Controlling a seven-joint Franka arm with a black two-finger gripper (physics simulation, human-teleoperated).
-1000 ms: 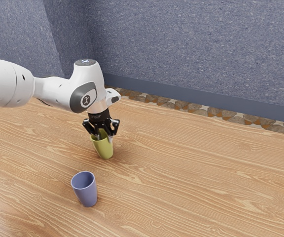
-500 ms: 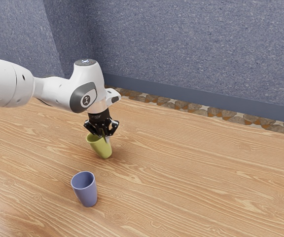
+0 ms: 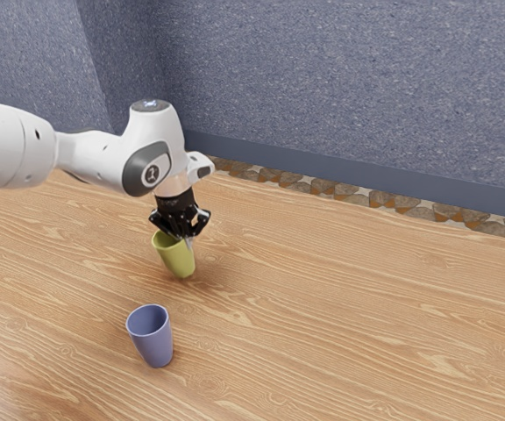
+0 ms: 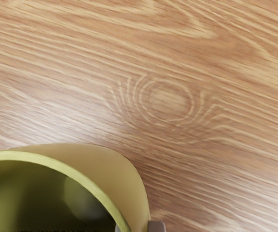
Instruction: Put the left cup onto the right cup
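Note:
A yellow-green cup (image 3: 175, 255) hangs tilted just above the wooden table (image 3: 340, 298), with my black gripper (image 3: 180, 235) shut on its rim. In the wrist view the same cup (image 4: 66, 193) is large and close under my hand, its open mouth showing. A blue-purple cup (image 3: 150, 334) stands upright on the table, nearer the front edge and slightly toward the exterior view's left of the held cup.
A grey textured wall (image 3: 340, 79) with a dark baseboard and a strip of pebbles (image 3: 366, 195) runs along the back of the table. Bare wood stretches toward the exterior view's right.
My gripper has lifted the yellow-green cup a little off the table and shifted slightly toward the exterior view's left. The blue-purple cup has not moved.

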